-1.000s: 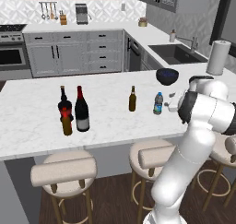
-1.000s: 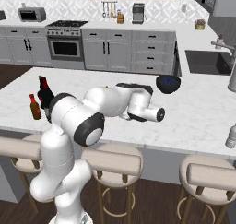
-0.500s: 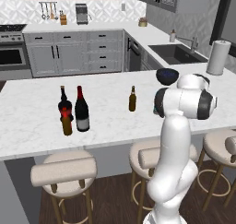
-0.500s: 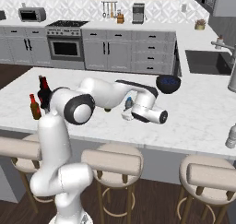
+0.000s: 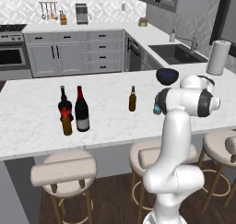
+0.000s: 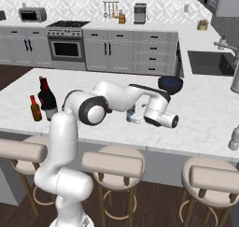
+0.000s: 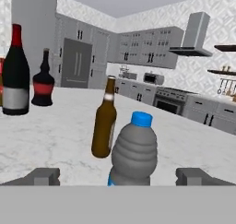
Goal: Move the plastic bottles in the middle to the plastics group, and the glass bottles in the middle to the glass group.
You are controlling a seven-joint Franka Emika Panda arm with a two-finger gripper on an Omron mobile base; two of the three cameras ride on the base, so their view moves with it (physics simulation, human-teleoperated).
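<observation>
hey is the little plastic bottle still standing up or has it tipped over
Upright. In the hand view the plastic bottle stands on the counter with its blue cap on top, between the open tool fingers, the brown beer bottle just behind it.

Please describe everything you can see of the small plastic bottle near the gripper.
The small plastic bottle is ribbed and see-through grey, with a blue cap in the hand view; a bit of blue label shows at its lower edge. It stands upright on the white marble counter, between the open gripper's two fingertips, which do not touch it. The slim brown beer bottle stands just behind it, apart. In the base views the arm mostly hides it.
</observation>
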